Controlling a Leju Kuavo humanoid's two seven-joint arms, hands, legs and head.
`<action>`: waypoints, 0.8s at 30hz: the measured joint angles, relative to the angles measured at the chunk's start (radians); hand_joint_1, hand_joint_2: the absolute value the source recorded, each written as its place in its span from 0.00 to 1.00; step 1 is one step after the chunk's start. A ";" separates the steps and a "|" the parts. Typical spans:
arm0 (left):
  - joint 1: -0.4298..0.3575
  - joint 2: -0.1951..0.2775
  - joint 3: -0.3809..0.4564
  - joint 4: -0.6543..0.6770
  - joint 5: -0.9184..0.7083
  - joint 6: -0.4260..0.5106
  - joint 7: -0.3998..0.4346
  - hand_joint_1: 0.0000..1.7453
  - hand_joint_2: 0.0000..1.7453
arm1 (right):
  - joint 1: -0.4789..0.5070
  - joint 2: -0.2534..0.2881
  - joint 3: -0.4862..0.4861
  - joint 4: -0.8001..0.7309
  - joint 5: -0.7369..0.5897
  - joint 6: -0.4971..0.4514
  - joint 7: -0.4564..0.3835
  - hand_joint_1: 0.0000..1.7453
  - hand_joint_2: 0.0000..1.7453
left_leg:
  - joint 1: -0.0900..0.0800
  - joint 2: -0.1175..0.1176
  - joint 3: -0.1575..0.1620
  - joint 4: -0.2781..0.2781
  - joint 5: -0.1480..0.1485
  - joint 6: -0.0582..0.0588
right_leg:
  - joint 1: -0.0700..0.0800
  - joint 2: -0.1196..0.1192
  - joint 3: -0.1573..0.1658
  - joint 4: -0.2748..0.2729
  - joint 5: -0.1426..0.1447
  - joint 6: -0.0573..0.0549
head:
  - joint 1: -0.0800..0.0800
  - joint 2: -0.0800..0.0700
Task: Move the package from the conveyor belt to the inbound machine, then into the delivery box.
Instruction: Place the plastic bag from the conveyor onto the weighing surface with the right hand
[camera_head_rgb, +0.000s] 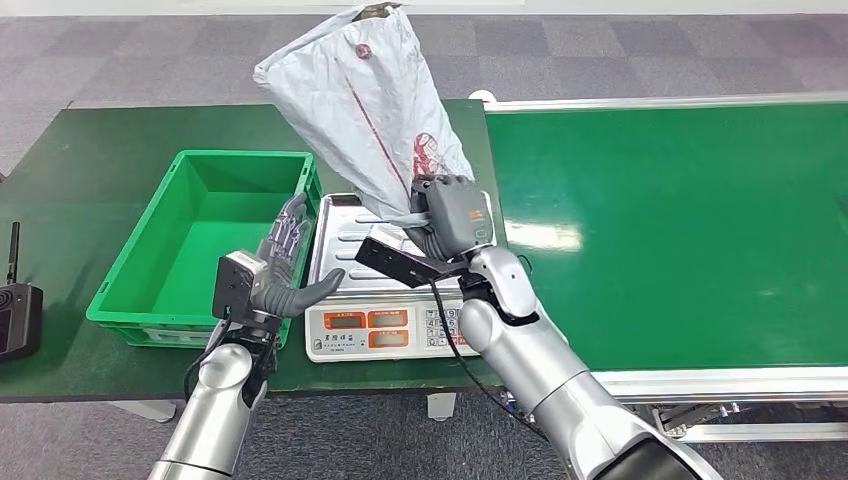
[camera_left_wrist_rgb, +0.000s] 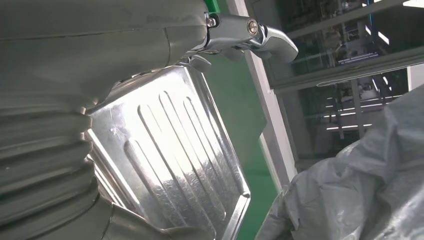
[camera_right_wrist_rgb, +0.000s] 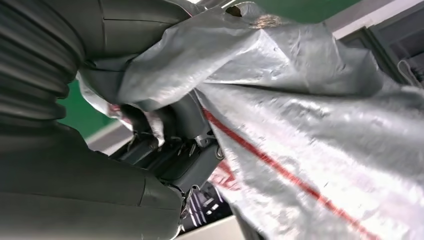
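Note:
A grey plastic mail package (camera_head_rgb: 360, 100) with red print stands up above the scale. My right hand (camera_head_rgb: 448, 215) grips its lower end over the steel weighing pan (camera_head_rgb: 340, 245) of the scale (camera_head_rgb: 385, 330). In the right wrist view the package (camera_right_wrist_rgb: 310, 115) drapes across my curled fingers (camera_right_wrist_rgb: 150, 125). To the left of the scale my left hand (camera_head_rgb: 285, 265) holds nothing, its fingers spread beside the pan. The left wrist view looks across the pan (camera_left_wrist_rgb: 170, 160), with a corner of the package (camera_left_wrist_rgb: 360, 195) beside it. The green delivery box (camera_head_rgb: 205, 245) stands left of the scale.
The green conveyor belt (camera_head_rgb: 680, 230) runs along the right with a metal rail on its near side. A black handheld device (camera_head_rgb: 18, 310) lies at the table's left edge. The dark green table (camera_head_rgb: 90, 170) holds the box and scale.

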 joint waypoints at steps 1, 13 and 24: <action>-0.002 0.000 0.000 0.000 -0.001 0.001 0.000 0.00 1.00 | 0.000 -0.003 0.000 0.000 -0.012 -0.003 -0.001 0.00 1.00 | 0.000 0.000 0.000 0.000 0.000 0.000 | 0.000 0.000 0.000 0.000 0.000 0.000 | 0.000 0.000; -0.009 0.001 0.002 0.003 -0.010 0.012 -0.002 0.00 1.00 | 0.036 -0.052 -0.058 -0.017 -0.347 0.149 -0.111 0.00 1.00 | 0.000 -0.001 0.000 0.000 0.000 0.000 | 0.000 0.000 0.000 0.000 0.000 0.000 | 0.000 0.000; 0.003 0.004 0.025 -0.008 -0.008 0.025 -0.010 0.00 1.00 | 0.029 -0.081 -0.092 -0.030 -0.437 0.269 -0.145 0.00 1.00 | 0.000 -0.001 0.000 0.000 0.000 0.000 | 0.000 0.000 0.000 0.000 0.000 0.000 | 0.000 0.000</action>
